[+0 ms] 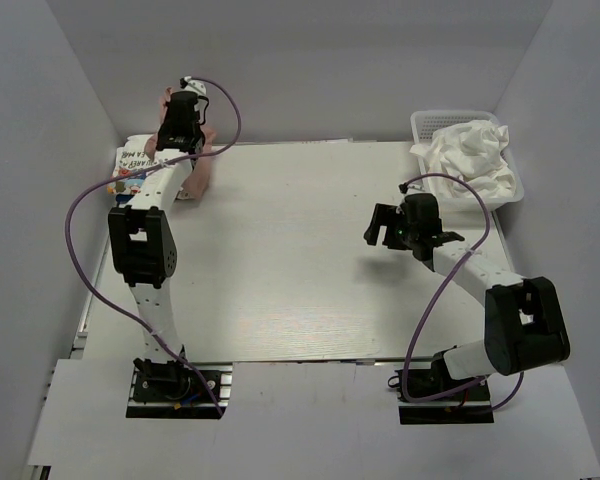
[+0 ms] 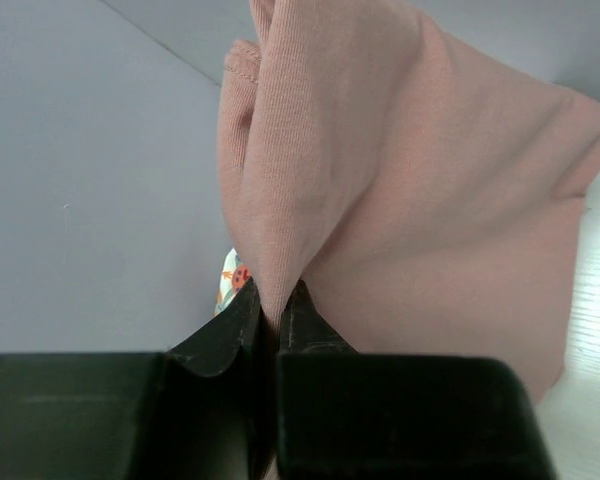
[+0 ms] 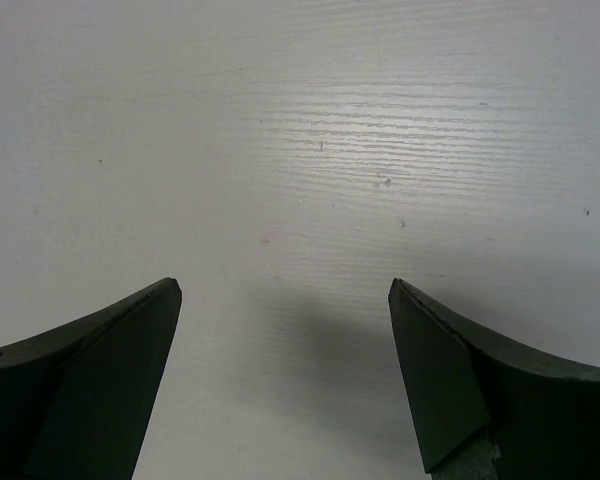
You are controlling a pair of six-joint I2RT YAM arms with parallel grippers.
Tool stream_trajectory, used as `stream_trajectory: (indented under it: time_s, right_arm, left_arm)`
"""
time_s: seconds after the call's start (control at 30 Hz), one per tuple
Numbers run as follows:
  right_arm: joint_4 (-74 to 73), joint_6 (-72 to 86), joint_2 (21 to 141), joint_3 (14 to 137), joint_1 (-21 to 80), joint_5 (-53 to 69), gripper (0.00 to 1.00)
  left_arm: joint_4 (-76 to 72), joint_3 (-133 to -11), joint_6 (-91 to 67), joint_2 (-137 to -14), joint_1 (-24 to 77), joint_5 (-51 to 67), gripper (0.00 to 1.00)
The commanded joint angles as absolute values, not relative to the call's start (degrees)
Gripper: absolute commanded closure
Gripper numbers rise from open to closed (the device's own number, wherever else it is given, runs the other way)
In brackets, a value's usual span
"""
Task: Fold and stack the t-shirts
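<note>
L gripper (image 2: 270,312) is clamped tight on a fold of the pink tee (image 2: 410,180), jaws pinched together w/ cloth squeezed btwn the tips. The tee rises from the fingers in a bunched drape, w/ a stitched hem at its upper-left edge in the wrist view. It's lifted at the far-left corner of the table (image 1: 300,250), close to the back wall. In the top view pink shows on either side of the L wrist and hangs down beside the arm near the table's left edge.

Next to it the printed tee (image 1: 130,163) lies at the far-left edge, white w/ coloured cartoons and black lettering. A sliver of it w/ a red spot peeks out just left of the L fingers in the wrist view. Can't tell if the pink tee touches it.

R gripper (image 3: 285,290) is wide open w/ nothing btwn its fingers, spread over bare tabletop. It sits right of centre, well apart from the L arm and the pink tee.

Beyond it, at the far-right corner, is the basket (image 1: 420,122) w/ crumpled white tees (image 1: 470,150) heaped inside, bulging above the rim. R gripper is near the basket, not touching.
</note>
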State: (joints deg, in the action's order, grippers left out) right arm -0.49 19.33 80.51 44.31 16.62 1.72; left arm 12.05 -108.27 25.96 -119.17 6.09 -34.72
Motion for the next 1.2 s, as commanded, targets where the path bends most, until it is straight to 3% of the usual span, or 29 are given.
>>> stream_trajectory:
  time_s: [0.0,0.73,0.83,0.93,0.97,1.0,1.17]
  right_arm:
    - [1.14,19.25,81.30,45.09,16.61,2.11,0.10]
    - [-4.21,17.23,91.93,56.15,16.61,0.35,0.10]
    - [-3.52,17.58,92.55,56.87,16.61,1.31,0.10]
    - [-2.90,17.75,92.55,57.21,16.79,1.41,0.10]
    - [-2.99,17.75,92.64,57.30,16.53,0.97,0.10]
    - [-4.12,17.58,92.72,57.57,16.61,0.44,0.10]
    - [-4.49,16.70,90.79,58.54,16.70,1.32,0.10]
  left_arm:
    - [7.83,-109.07,25.22,-115.04,3.88,-35.95,1.00]
    - [5.01,-121.03,22.15,-133.41,-6.50,-35.33,1.00]
    - [4.31,-122.94,21.01,-134.82,-7.03,-37.09,0.96]
    - [5.18,-124.62,18.21,-135.96,-7.65,-38.94,0.58]
    - [5.97,-124.63,18.19,-135.97,-7.65,-40.07,0.23]
    - [5.98,-124.63,17.32,-135.97,-8.17,-41.04,0.01]
    - [7.29,-123.49,14.25,-132.28,-8.17,-42.28,0.00]
